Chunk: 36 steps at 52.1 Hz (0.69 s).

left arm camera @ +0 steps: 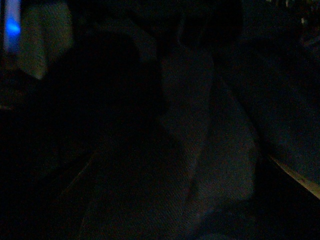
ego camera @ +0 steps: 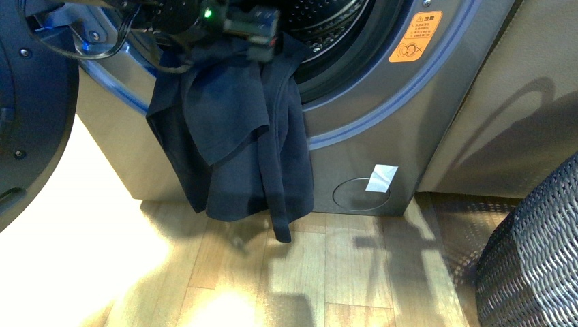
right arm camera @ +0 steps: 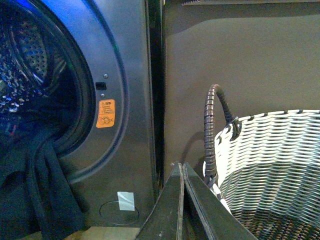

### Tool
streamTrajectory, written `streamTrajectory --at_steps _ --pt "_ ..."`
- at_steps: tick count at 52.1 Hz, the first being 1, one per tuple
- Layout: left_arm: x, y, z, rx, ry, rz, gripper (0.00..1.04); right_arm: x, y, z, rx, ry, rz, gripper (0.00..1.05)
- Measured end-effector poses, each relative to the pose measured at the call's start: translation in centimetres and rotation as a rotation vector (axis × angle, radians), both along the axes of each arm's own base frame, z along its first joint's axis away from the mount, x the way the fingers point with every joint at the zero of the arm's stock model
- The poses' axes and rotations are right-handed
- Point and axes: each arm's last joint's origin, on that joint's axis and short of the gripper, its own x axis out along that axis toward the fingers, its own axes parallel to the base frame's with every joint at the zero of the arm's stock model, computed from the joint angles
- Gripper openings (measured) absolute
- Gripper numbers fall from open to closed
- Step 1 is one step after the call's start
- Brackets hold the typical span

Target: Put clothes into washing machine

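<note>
The clothes, a dark navy garment, hang from the lower rim of the porthole down the front of the silver-grey washing machine, with a long strap reaching almost to the floor. At the porthole rim my left gripper is open at the top of the clothes. The left wrist view is dark. In the right wrist view my right gripper is shut with nothing in it, held off to the side of the washing machine, next to the basket. The clothes show there below the perforated drum.
The machine's door stands open at the left. A woven wicker basket stands on the wooden floor at the right; its handle is close to my right fingers. A grey cabinet panel adjoins the machine.
</note>
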Motion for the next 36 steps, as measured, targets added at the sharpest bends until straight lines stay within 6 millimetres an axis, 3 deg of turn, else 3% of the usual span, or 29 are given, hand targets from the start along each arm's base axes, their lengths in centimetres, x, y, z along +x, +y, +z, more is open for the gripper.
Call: streamTrajectory --at_steps 18,36 --pt "-1.0 -1.6 -0.8 -0.029 0.117 -0.146 0.98 0.0 0.0 0.0 0.000 0.000 0.000 0.02" --pt "0.2 -1.8 -2.1 0.027 0.145 -0.152 0.98 0.0 0.0 0.0 0.000 0.000 0.000 0.02"
